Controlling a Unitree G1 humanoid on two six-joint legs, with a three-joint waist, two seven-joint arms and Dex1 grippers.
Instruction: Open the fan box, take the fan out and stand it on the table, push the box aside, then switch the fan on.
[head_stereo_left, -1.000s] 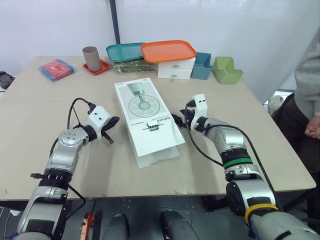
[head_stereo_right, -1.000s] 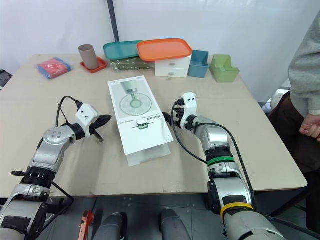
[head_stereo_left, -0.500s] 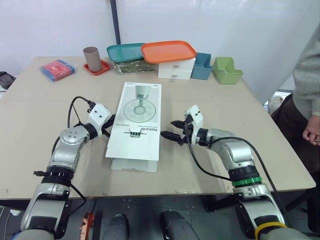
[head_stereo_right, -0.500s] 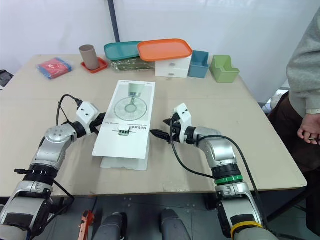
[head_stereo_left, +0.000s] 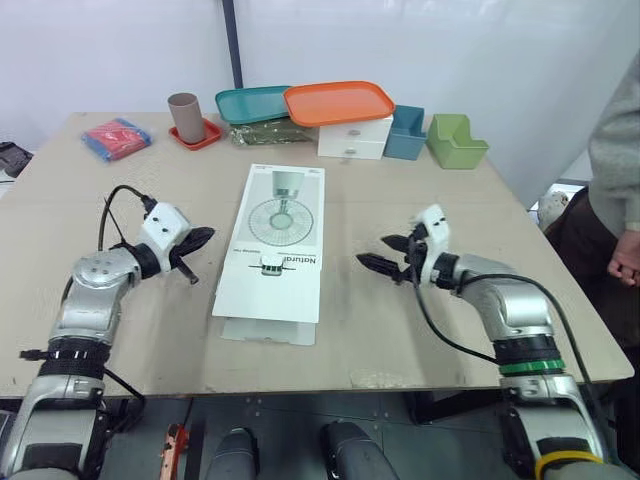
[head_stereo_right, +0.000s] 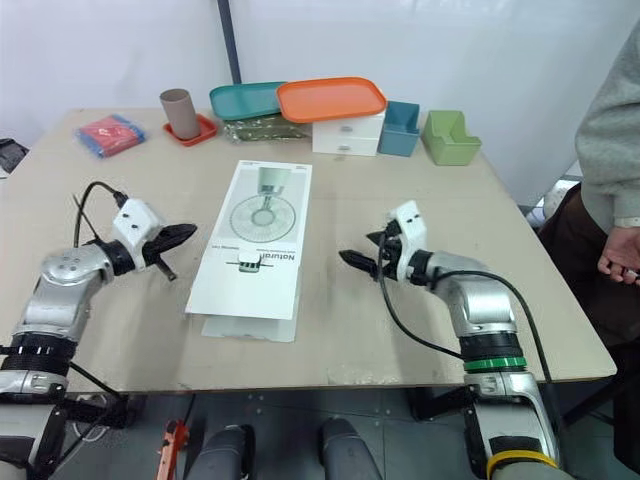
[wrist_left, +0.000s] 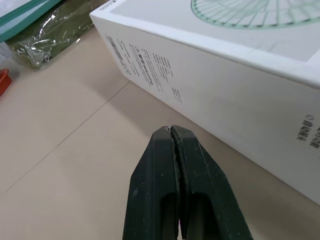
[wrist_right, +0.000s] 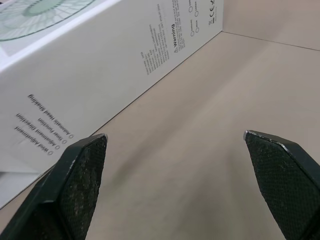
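Showing smooth, matt white cardboard on the fan box (head_stereo_left: 270, 240); looking like matt beige laminate across the desk (head_stereo_left: 400, 200); glinting as crinkled glossy plastic film over the green packet (wrist_left: 45, 35); appearing rough, finely dimpled, matt black on the fingers (wrist_right: 82, 170) of the right tool (head_stereo_left: 374, 251).

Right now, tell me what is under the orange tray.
The orange tray sits on top of the white drawers, and it hides one edge of the teal tray beside it. The top of the drawers and anything else beneath are covered by the tray.
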